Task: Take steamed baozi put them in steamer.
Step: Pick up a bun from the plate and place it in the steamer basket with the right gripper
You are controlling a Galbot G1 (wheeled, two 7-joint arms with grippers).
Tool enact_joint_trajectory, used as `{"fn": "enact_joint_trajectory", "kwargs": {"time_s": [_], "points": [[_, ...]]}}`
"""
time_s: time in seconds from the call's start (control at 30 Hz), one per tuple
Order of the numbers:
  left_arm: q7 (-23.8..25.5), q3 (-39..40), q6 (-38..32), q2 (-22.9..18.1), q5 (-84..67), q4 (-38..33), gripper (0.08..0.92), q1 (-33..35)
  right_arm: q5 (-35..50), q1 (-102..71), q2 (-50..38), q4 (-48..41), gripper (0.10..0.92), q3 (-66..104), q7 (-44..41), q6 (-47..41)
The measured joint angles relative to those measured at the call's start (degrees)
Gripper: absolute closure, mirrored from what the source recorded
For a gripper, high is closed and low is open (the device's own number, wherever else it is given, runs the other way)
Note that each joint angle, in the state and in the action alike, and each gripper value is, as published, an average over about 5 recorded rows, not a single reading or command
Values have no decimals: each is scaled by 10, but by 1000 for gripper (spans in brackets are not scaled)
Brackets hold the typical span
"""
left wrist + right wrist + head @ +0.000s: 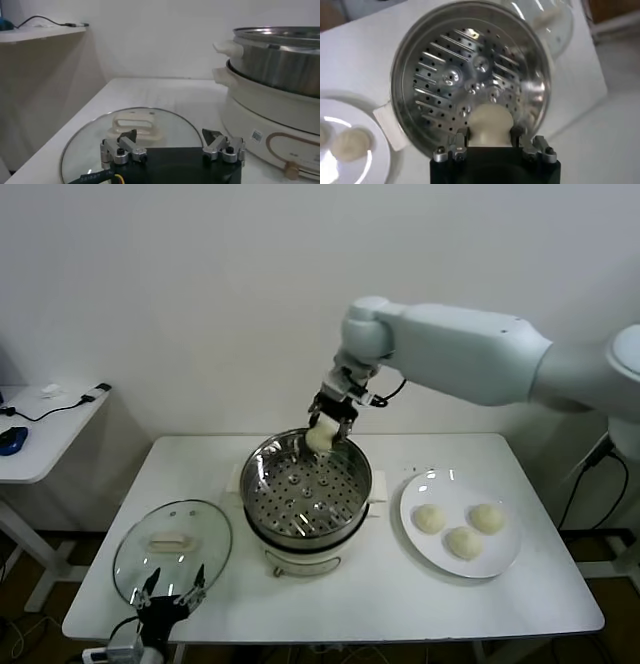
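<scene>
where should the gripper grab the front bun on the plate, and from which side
Judging by its shape, grip the front baozi across its rounded sides, low on the dome, coming straight down from above. It sits flat on the plate, with two other buns close behind, so a sideways approach looks crowded.

A glass lid (172,551) lay at the tabletop's (330,604) eight o'clock. A white plate (425,484) sat at three o'clock. A side table (45,429) stood at nine o'clock.

A plain white wall (200,304) backs the white worktop (400,584); a white side table (45,434) stands beside it.
</scene>
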Motion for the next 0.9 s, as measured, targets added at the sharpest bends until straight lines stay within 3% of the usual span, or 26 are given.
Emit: {"fn": "enact_joint_trajectory", "kwargs": {"time_s": [0.53, 0.63, 0.9], "points": [[-4, 8, -1, 5, -1, 4, 177, -3, -197, -128, 88, -158, 451, 53, 54, 170], [-5, 8, -1, 4, -2, 4, 177, -4, -212, -141, 103, -188, 416, 60, 58, 184], [-5, 7, 0, 2, -5, 1, 177, -4, -215, -150, 123, -226, 227, 63, 57, 207]]}}
